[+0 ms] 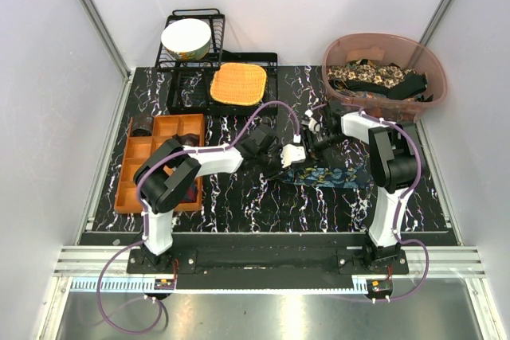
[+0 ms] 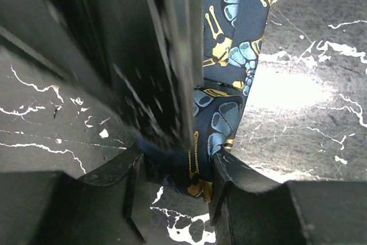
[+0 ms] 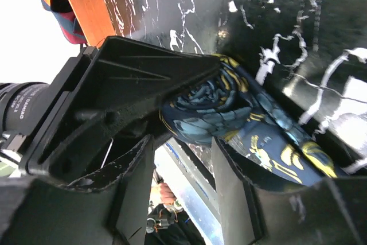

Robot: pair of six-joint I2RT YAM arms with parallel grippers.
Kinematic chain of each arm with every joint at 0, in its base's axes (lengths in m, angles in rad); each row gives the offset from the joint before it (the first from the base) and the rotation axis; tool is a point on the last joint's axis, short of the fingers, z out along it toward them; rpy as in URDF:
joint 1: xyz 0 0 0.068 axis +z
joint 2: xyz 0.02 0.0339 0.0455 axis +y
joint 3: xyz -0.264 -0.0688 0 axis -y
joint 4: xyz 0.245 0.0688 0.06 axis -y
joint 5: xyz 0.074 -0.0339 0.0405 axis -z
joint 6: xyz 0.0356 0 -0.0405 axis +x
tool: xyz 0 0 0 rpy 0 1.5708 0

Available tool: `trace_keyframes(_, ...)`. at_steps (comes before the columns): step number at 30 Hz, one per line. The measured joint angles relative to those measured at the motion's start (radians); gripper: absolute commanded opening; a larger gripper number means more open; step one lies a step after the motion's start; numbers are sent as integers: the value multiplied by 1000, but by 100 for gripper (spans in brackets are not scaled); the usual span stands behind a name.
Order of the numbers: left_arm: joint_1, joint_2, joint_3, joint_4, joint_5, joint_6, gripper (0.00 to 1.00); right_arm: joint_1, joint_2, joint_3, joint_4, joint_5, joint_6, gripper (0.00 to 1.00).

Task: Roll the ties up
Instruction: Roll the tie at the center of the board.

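Blue printed fabric, the dark blue tie (image 1: 335, 174) lies right of the worktop's (image 1: 239, 209) middle, its coiled end pinched in the left tool (image 2: 175, 185); the right tool (image 3: 182, 164) stands open just beside the coil. Rolling looks partway done: next the coil needs turning along the flat length, and more ties (image 1: 370, 77) wait in the far-right basket (image 1: 437, 65).

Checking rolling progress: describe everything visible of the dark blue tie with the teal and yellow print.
The dark blue tie is smooth fabric printed in teal and yellow. One end is wound into a loose roll; the rest lies flat on the black marbled table, trailing to the right in the top view. The left gripper pinches the rolled end; the right gripper stands open beside it.
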Motion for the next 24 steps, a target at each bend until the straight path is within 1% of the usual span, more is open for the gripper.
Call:
trace_keyframes(2, -2, 4, 6, -2, -2, 0, 8, 10, 1, -3, 11, 0, 8, 46)
trace_keyframes(6, -3, 5, 9, -4, -3, 0, 8, 10, 7, -12, 28, -1, 10, 40)
trace_keyframes(7, -3, 7, 11, -7, -4, 0, 8, 10, 9, -15, 30, -2, 10, 35)
trace_keyframes(8, -3, 8, 13, -9, -4, 0, 8, 10, 9, -18, 30, -1, 9, 35)
trace_keyframes(9, -3, 10, 14, -9, -3, 0, 8, 10, 9, -23, 29, 2, 7, 36)
trace_keyframes(10, -3, 11, 17, -10, -3, 0, 8, 10, 10, -27, 27, 4, 5, 43)
trace_keyframes(11, -3, 13, 19, -10, -3, 0, 8, 10, 13, -29, 21, 8, -1, 46)
trace_keyframes(12, -4, 13, 19, -10, -3, 0, 8, 10, 19, -29, 16, 11, -6, 47)
trace_keyframes(13, -4, 13, 19, -10, -3, 0, 8, 10, 25, -29, 13, 14, -11, 45)
trace_keyframes(16, -4, 13, 19, -10, -3, 0, 8, 9, 37, -29, 6, 11, -18, 34)
trace_keyframes(17, -4, 13, 19, -10, -3, 0, 8, 9, 37, -27, 7, 8, -17, 23)
trace_keyframes(18, -4, 14, 19, -10, -3, 0, 9, 9, 37, -26, 6, 4, -17, 16)
trace_keyframes(19, -4, 14, 19, -10, -3, 0, 9, 9, 37, -24, 6, 2, -20, 5)
trace_keyframes(20, -4, 14, 19, -10, -3, 0, 10, 9, 37, -21, 2, -4, -18, 0)
trace_keyframes(21, -4, 14, 19, -10, -3, 0, 12, 9, 37, -18, -2, -8, -16, 0)
trace_keyframes(22, -4, 14, 19, -9, -3, 0, 18, 9, 37, -17, -3, -7, -19, 0)
trace_keyframes(24, -3, 16, 19, -8, 1, 0, 23, 9, 37, -16, -6, -5, -23, 0)
